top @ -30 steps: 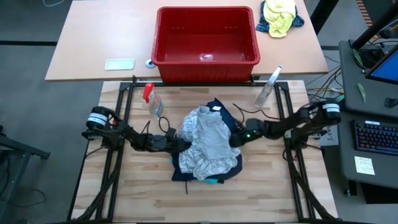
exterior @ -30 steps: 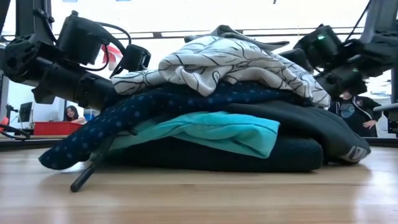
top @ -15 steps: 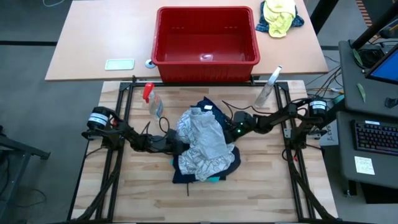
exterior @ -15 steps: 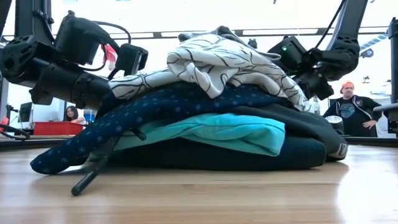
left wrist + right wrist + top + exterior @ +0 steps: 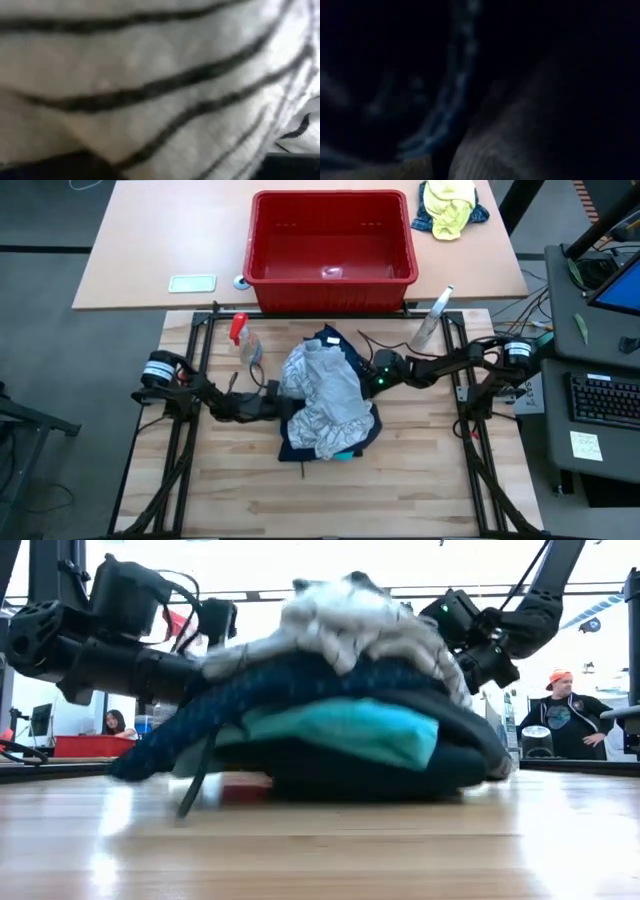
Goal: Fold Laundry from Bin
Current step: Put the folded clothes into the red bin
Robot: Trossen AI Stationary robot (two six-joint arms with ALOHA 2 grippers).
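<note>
Soft light-grey black-lined top garment (image 5: 322,392) is being pinched by left gripper (image 5: 283,404), clamping its near edge; right gripper's garment can't be told.

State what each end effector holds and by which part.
Both end effectors are buried in the pile of soft garments, left at its left edge, right at its right edge. The left grips the light-grey black-lined top; which garment the right grips cannot be told.

Behind the wooden table (image 5: 420,480) stands a light tan desk (image 5: 150,240). The floor (image 5: 50,480) is grey. A keyboard (image 5: 605,400) lies on a dark side desk. Bright windows (image 5: 300,560) light the room.
</note>
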